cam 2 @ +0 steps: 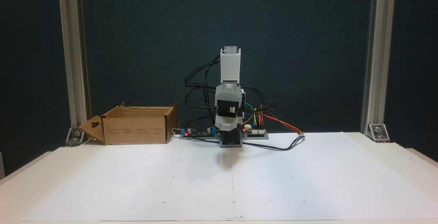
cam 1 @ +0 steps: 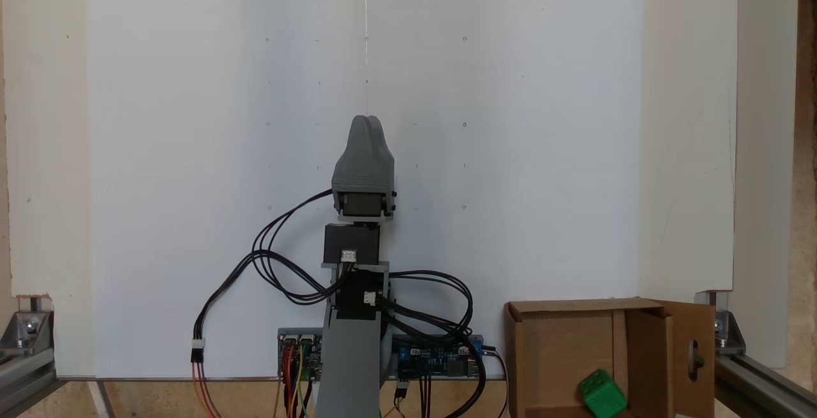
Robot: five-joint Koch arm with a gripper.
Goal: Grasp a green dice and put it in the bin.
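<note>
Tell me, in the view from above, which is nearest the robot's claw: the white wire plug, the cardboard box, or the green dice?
From the gripper:
1. Cardboard box, lower right; its near corner is closest.
2. White wire plug, lower left.
3. Green dice, inside the box.

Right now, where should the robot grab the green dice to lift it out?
Probably from straight above. The green dice lies tilted on the floor of the bin, whose upright flaps block the sides. Pinch two opposite flat faces, turning the fingers to match its tilt.

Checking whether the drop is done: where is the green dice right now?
The green dice lies inside the bin, at the lower right of a fixed view from above, near the flap with the handle slot.
</note>
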